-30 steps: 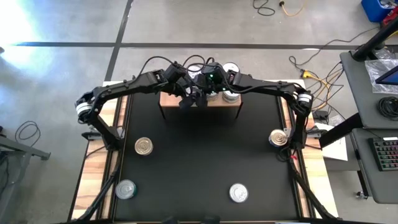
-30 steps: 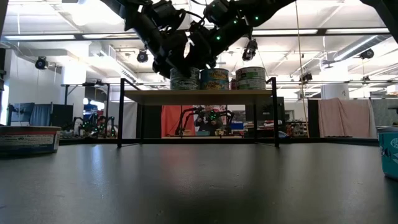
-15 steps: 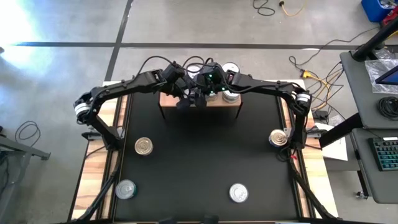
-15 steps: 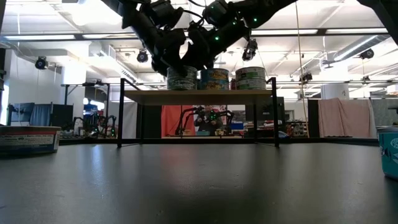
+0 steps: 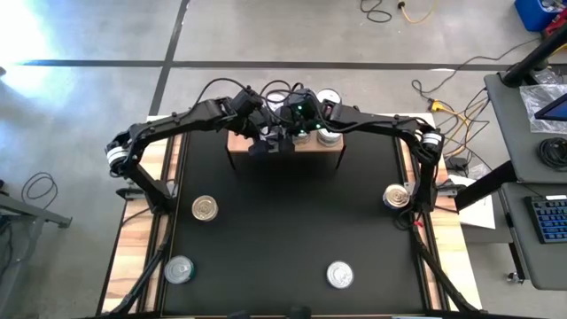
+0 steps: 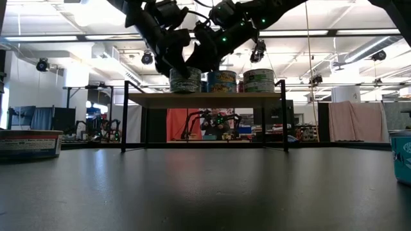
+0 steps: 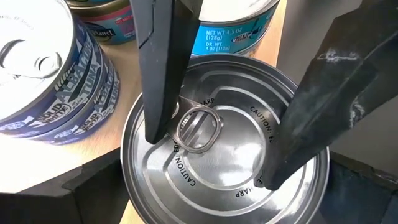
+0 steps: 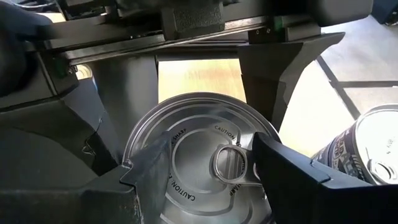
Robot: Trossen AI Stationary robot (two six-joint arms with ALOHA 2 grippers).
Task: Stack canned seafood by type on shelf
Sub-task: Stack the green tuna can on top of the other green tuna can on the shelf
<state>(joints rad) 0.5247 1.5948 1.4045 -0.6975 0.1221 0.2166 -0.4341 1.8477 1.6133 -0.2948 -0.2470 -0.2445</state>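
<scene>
Waiting along the near part of the black mat (image 5: 283, 221) are four loose tins: a silver-lidded one (image 5: 339, 275) by the near edge, another (image 5: 180, 268) at the near left corner, a gold-lidded one (image 5: 205, 208) by the left edge and a gold-lidded one (image 5: 396, 196) by the right edge. At the mat's far edge stands the shelf (image 6: 205, 99), and both arms meet over its left end. There the left gripper (image 7: 214, 155) has its fingers spread wide, straddling a silver-lidded can (image 7: 249, 118) that sits on the board beside the stacked blue-labelled tins (image 7: 43, 74). The right gripper (image 8: 208, 155) hangs above that lid, fingers partly apart and pinching nothing I can see. The tin looks rigid, fairly heavy and slick, so a hold across the side wall seems safest, not on the pull ring
</scene>
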